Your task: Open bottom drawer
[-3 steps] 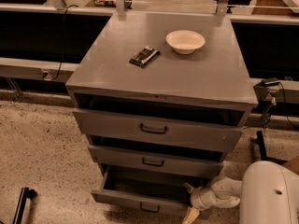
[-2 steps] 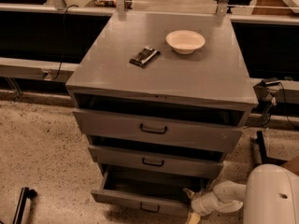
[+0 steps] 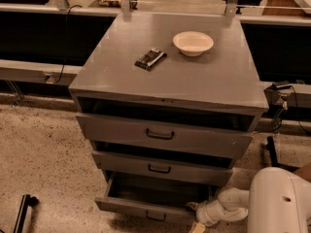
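The bottom drawer sits low in the frame, near the bottom edge. It stands out further than the two drawers above it, so its dark tray shows from above. Its small black handle is at the middle of the low front. The gripper is at the right end of that front, against the drawer's corner, on a white arm that reaches in from the lower right. The gripper is mostly open, but whether it grips the drawer's edge or only touches it cannot be told from here. Above are the middle drawer and the top drawer, each with a black handle. On the cabinet top, a white bowl and a dark packet lie apart.
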